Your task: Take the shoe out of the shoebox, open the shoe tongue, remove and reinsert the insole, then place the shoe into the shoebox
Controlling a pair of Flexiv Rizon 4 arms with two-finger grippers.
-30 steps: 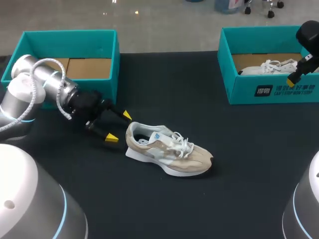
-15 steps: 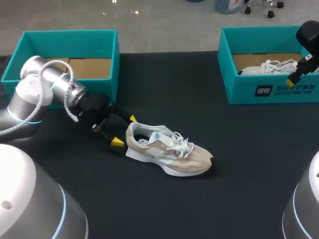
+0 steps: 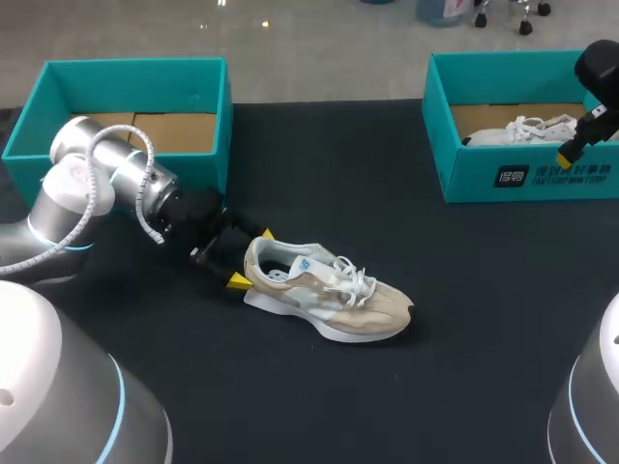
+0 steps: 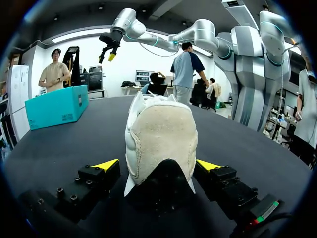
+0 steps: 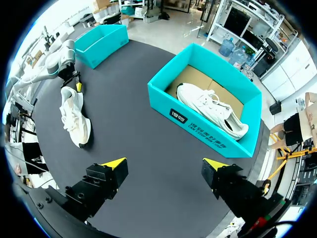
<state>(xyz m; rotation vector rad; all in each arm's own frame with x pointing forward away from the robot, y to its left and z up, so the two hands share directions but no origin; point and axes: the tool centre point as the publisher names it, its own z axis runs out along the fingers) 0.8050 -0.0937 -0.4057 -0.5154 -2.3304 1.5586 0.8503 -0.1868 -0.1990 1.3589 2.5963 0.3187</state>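
Left gripper (image 4: 157, 165): fingers apart, straddling the sneaker (image 3: 329, 290) heel.
Grasp: centre on heel, close evenly, avoid skidding it.
Right gripper (image 5: 164, 162): fingers apart, empty.

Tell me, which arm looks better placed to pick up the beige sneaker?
Left, probably. The left gripper sits open, straddling the beige sneaker's heel. The right gripper hangs open near the far shoebox holding a white shoe.

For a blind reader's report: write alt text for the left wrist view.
The beige heel of a sneaker sits between the open yellow-tipped fingers of the left tool, on a black table. A teal shoebox stands farther off, to one side.
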